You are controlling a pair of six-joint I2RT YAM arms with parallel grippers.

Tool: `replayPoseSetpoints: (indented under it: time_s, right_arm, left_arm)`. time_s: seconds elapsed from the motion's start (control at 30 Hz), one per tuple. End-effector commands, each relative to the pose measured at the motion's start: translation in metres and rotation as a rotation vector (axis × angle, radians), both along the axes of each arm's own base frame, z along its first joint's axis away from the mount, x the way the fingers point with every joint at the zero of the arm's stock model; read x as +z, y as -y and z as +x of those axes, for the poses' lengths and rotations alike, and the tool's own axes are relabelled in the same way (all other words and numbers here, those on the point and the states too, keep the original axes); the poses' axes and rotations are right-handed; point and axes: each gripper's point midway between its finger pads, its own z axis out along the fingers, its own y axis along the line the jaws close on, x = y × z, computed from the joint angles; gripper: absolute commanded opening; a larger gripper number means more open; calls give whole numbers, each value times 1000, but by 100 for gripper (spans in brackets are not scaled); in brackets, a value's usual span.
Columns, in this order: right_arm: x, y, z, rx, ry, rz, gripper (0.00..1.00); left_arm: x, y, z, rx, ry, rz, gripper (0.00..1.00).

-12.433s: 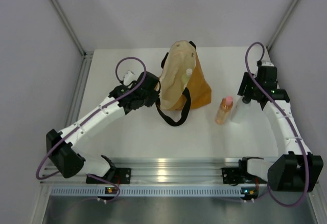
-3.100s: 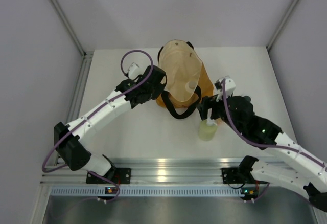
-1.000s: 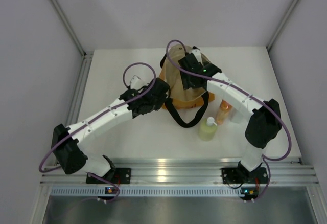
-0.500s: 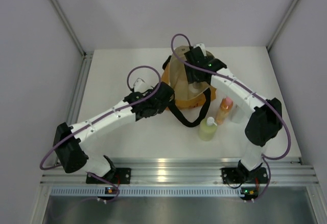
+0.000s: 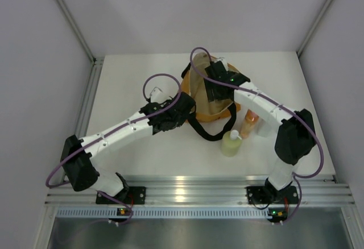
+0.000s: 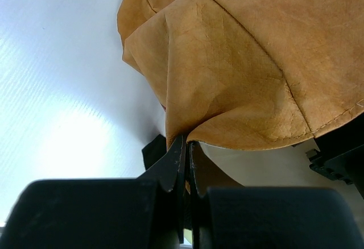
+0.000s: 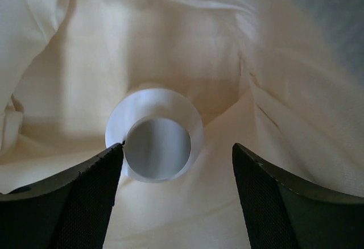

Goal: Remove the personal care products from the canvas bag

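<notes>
- While the left gripper (image 6: 186, 146) pinches the rim of the canvas bag (image 6: 239, 61) with its jaws fully closed on the fabric, the bag's mouth stands open. That grip should be firm and high so the cream lining does not fold over the opening.
- Inside the bag, the short cream jar (image 7: 154, 141) lies on the lining with its round end facing the right wrist camera. It sits between the two black fingers (image 7: 68, 203) of the right gripper (image 7: 176, 149).
- The right jaws are spread wider than the jar and grasp nothing. One finger appears just beside the jar's left edge, and the other is apart from it on the right.
- A good grasp likely calls for centring the jaws on the jar and going deeper, so the pads span its side wall rather than its rim, then closing gently.
- Loose lining near the jar could get pinched along with it, so a straight lift out through the bag's mouth seems safest.
- Outside the bag, on the desk (image 5: 119, 84) at its near right, stand the pump bottle (image 5: 230, 144) and the orange bottle (image 5: 248, 123).
</notes>
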Motion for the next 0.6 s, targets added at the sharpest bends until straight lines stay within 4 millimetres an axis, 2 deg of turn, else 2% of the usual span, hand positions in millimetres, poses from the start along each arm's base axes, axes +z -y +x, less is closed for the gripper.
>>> replayPoseSetpoints:
  time_s: [0.0,0.2,0.27,0.4,0.57]
  right_arm:
    - [-16,0,-16,4,-55,8,75]
    - [-35,-1,-15,22,-90,-30,75]
    - [-32,0,-10,-2,-72,-35,74]
    - [-14,1,-1,-33,-16,-23,73]
    - [13,-7,7,10,46,11,72]
  left_arm:
    - [-4,2,2,-8,2,26,0]
    - [-2,2,3,-6,8,29,0]
    - [-1,3,4,-7,11,31,0]
    - [0,1,4,-6,17,32,0]
    - [-2,1,3,-8,10,35,0]
